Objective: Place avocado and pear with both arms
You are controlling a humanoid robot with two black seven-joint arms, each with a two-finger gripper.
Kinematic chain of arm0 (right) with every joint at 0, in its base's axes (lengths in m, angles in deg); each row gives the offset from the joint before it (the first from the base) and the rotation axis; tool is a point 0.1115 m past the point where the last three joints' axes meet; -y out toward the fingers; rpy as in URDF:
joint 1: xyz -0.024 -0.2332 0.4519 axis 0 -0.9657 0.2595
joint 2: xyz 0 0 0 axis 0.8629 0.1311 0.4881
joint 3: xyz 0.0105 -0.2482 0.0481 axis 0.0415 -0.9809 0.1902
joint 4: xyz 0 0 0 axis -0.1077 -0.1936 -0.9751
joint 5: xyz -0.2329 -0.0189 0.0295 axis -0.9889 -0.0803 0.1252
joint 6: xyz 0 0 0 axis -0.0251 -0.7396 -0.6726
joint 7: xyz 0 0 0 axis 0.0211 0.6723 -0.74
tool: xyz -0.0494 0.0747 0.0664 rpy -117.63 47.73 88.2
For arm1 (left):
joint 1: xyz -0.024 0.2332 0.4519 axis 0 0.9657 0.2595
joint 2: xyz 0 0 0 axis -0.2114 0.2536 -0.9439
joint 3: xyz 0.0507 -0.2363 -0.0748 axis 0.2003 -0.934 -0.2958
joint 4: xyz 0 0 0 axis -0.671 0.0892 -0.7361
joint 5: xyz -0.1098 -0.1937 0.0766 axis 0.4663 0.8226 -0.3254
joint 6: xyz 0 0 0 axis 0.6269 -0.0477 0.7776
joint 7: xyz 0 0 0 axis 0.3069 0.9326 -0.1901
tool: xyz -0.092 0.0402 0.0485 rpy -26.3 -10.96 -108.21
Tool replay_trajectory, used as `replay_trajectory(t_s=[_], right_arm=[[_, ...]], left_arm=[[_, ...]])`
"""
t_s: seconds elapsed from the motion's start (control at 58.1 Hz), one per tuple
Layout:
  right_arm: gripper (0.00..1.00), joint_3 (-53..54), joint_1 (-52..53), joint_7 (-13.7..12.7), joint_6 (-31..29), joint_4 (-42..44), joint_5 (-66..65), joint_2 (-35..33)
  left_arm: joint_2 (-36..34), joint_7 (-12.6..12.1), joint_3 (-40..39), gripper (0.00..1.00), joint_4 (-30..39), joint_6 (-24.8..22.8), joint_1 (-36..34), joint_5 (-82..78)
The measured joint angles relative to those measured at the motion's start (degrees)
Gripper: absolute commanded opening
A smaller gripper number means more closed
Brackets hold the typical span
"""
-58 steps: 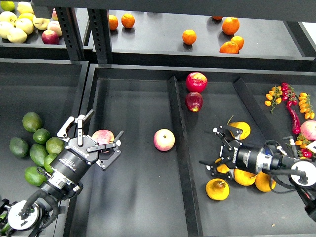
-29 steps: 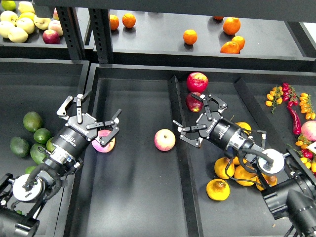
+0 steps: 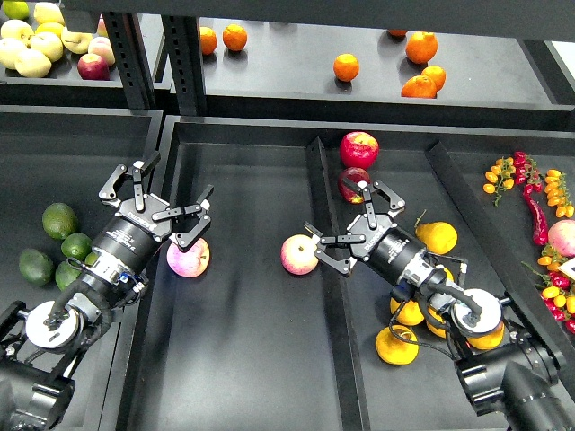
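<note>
Green fruits lie in the left bin; the darkest, an avocado (image 3: 36,267), sits at the far left beside my left arm. A squat yellow-orange pear (image 3: 396,345) with a brown sunken patch lies at the near edge of the pear pile in the right bin. My left gripper (image 3: 158,201) is open and empty, above and just left of a pink apple (image 3: 188,259). My right gripper (image 3: 345,224) is open and empty. It hovers over the divider (image 3: 331,296) next to a second pink apple (image 3: 299,254), up and left of the pears.
Two red apples (image 3: 358,149) lie at the back of the right bin. Yellow pears (image 3: 437,236) lie under my right arm. Chillies and cherry tomatoes (image 3: 539,193) are at the far right. Oranges (image 3: 419,47) and apples (image 3: 31,45) sit on the rear shelf.
My right gripper rose from the pear pile and swung left to the divider, empty. My left gripper moved up and back off the pink apple, staying open.
</note>
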Motion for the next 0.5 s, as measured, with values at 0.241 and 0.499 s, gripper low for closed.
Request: replay_trajectory(t_s=[0.241,0.499], right_arm=[[0.99,-0.49,-4.08,11.87,-1.64,-1.75,3.53,-0.01],[0.99,-0.77,-6.67,12.05,-2.45,-5.14,12.81,-0.02]], left_arm=[[0.0,-0.04,-0.32,1.0,-2.16,-0.06,0.0,2.99],[0.0,0.1,0.19,1.0,-2.37,-0.11,-2.15,6.39]])
